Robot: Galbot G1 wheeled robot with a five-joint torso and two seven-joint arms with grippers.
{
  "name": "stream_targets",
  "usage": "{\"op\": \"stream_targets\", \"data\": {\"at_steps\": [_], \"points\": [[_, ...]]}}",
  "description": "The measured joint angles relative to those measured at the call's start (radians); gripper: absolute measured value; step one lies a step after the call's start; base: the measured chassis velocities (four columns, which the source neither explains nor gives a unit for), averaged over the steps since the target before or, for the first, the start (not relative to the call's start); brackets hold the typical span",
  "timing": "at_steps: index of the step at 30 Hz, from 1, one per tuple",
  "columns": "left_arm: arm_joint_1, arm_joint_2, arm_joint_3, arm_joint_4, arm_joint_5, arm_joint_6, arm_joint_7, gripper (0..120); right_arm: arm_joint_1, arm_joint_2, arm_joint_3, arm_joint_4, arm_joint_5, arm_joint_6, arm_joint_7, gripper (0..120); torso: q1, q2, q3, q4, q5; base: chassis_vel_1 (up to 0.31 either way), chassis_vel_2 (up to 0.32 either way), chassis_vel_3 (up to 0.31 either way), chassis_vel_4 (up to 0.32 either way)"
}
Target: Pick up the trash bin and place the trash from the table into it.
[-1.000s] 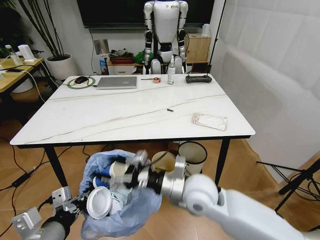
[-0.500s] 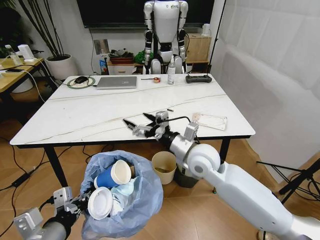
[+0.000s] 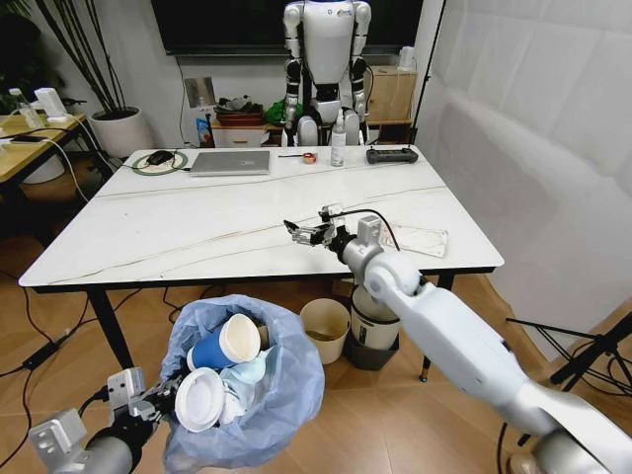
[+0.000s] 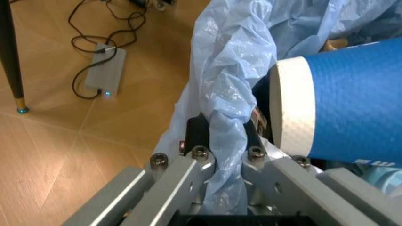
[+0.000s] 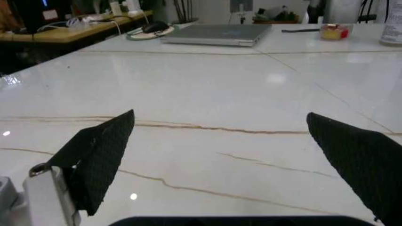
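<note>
Your right tool (image 3: 308, 231) hovers low over the tabletop (image 3: 197, 237) with its black pads spread wide and nothing between them. At its 3 o'clock, near the tabletop's front right corner, lies a clear plastic wrapper (image 3: 415, 238); a small dark scrap (image 3: 337, 217) sits at its 1 o'clock. Your left tool (image 4: 220, 155) is clamped on the bagged rim of the trash bin (image 3: 242, 385), held low at 7 o'clock, already carrying a blue paper cup (image 3: 222, 346) and white lid (image 3: 197, 400). You look to be reaching for leftover litter; next, line up on the nearest piece. No readable writing anywhere.
</note>
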State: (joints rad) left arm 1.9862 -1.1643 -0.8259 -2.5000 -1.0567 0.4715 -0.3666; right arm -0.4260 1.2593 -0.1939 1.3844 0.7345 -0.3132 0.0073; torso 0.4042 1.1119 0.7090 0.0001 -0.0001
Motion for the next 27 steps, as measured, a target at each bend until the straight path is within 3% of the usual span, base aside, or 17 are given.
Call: {"op": "stream_targets", "data": {"at_steps": [4, 18, 27], "points": [[0.000, -0.004, -0.003, 0.000, 0.002, -0.001, 0.001, 0, 0.064, 0.041, 0.021, -0.161, -0.044, 0.026, -0.060, 100, 0.000, 0.000, 0.000, -0.0001, 0.0000, 0.000, 0.000, 0.000, 0.000], [0.008, -0.015, -0.006, 0.000, 0.014, -0.003, 0.005, 0, 0.162, 0.076, 0.045, -0.406, -0.083, 0.032, -0.109, 100, 0.000, 0.000, 0.000, -0.0002, 0.0002, 0.000, 0.000, 0.000, 0.000], [0.012, -0.019, -0.007, 0.000, 0.020, -0.004, 0.007, 0, 0.177, 0.075, 0.061, -0.481, -0.086, 0.046, -0.145, 100, 0.000, 0.000, 0.000, -0.0003, 0.0001, 0.000, 0.000, 0.000, 0.000]]}}
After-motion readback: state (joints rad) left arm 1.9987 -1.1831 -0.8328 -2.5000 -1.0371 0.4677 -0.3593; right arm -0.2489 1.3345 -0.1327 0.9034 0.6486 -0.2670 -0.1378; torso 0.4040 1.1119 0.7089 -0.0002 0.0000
